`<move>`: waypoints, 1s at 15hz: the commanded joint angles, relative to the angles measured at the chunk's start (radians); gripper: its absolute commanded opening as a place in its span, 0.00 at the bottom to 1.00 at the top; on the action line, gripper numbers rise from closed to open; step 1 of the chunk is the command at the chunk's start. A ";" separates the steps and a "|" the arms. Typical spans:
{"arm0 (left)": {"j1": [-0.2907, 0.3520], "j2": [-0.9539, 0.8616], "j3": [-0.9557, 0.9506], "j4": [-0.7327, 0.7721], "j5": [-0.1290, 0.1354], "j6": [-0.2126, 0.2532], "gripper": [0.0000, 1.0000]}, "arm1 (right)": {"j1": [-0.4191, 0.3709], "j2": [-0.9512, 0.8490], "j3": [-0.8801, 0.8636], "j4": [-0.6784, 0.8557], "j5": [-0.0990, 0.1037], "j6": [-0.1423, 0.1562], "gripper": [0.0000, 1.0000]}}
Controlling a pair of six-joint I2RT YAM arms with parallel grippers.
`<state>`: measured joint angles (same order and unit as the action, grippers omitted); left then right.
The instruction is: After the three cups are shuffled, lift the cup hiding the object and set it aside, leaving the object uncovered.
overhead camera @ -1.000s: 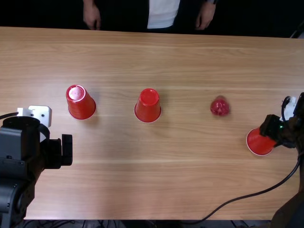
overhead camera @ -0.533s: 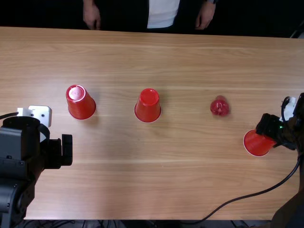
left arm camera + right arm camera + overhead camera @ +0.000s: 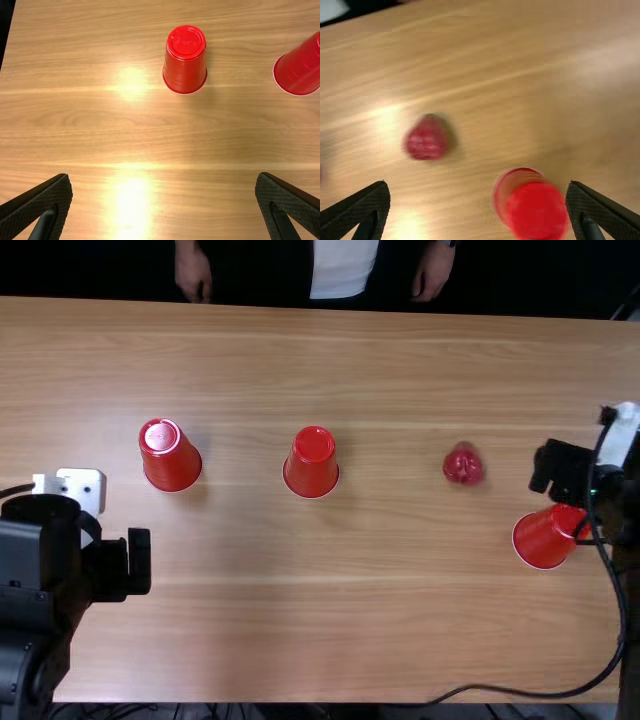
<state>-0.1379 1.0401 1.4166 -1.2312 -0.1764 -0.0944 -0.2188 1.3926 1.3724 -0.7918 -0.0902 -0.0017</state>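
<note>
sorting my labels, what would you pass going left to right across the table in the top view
left cup -> middle cup -> red ball -> right cup

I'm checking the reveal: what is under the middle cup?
The middle cup stands mouth down on the table, so its red wall hides whatever is under it. The red ball lies uncovered to its right, apart from it.

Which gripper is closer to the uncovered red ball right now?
Right. The right gripper sits just to the red ball's right, by the set-aside cup. The left gripper is far off by the table's near left edge.
</note>
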 commanded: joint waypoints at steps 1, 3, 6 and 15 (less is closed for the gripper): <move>-0.009 -0.035 -0.038 -0.002 -0.002 -0.012 1.00 | 0.067 -0.067 0.005 -0.003 -0.006 0.005 1.00; -0.008 -0.072 -0.076 0.000 0.000 -0.012 1.00 | 0.165 -0.127 -0.009 -0.003 -0.006 0.011 1.00; -0.003 -0.141 -0.136 0.020 -0.002 -0.012 1.00 | 0.251 -0.259 -0.127 -0.001 -0.004 0.053 1.00; 0.003 -0.497 -0.452 0.303 -0.002 -0.025 1.00 | 0.262 -0.805 -0.572 0.170 0.004 0.114 1.00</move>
<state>-0.1375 0.5564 0.9833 -0.9260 -0.1768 -0.1112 0.0330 0.6136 0.8207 -0.6147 -0.0933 0.1040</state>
